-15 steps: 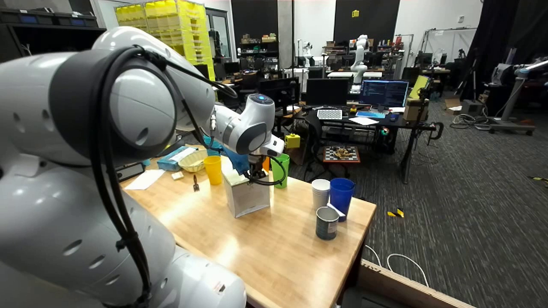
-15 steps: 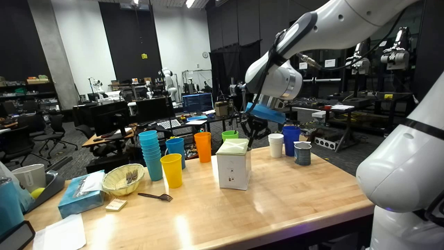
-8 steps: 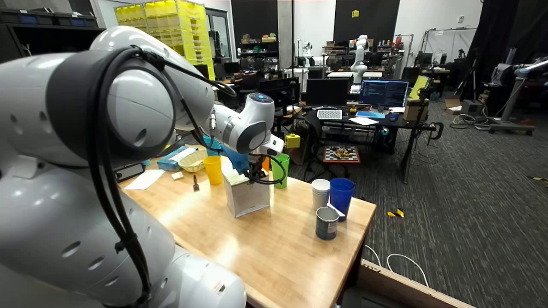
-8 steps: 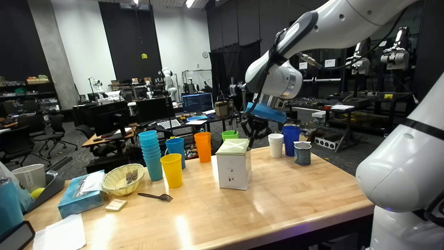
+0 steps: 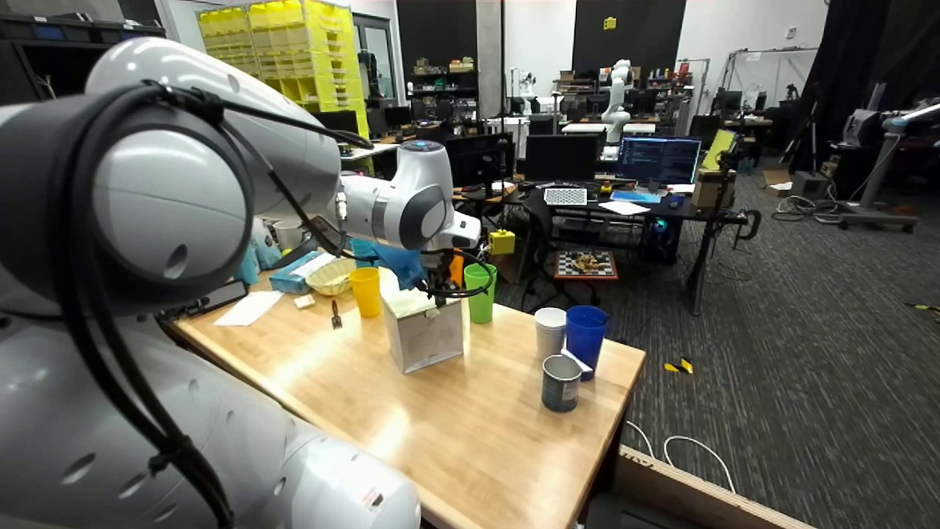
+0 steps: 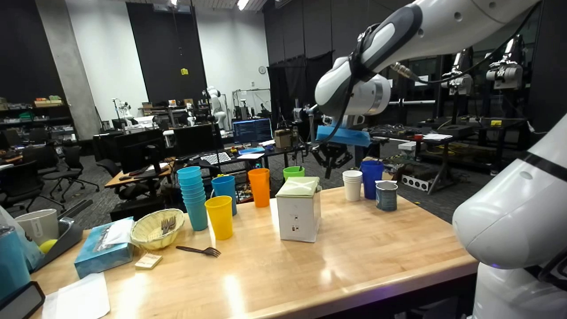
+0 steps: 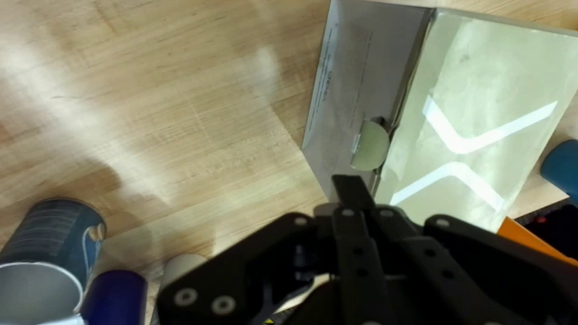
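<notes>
Box, white and upright on the bench, with its pale green lid lying over the top; the tool hangs just above one upper edge, its fingers pressed together and nothing visible between them. Compared with a moment ago, the tool stands higher in both exterior views, and a rounded tab at the lid's edge is exposed, no longer covered by the black fingers. The box keeps its place. The change suggests that the tool is disengaging from the lid; the tab appears to lie outside the wall rather than tucked behind it. In an exterior view a slight gap parts the fingertips from the box, so contact seems unlikely.

Edges and room: beyond the box, the green cup and the orange cup stand near the far rim of the bench and limit travel there. Toward the bench's end, white cups, a dark blue cup and a grey can form a cluster, well apart from the box across a broad stretch of wood. The widest room for moving appears to lie upward and over this stretch; the yellow cup bounds the opposite side.
</notes>
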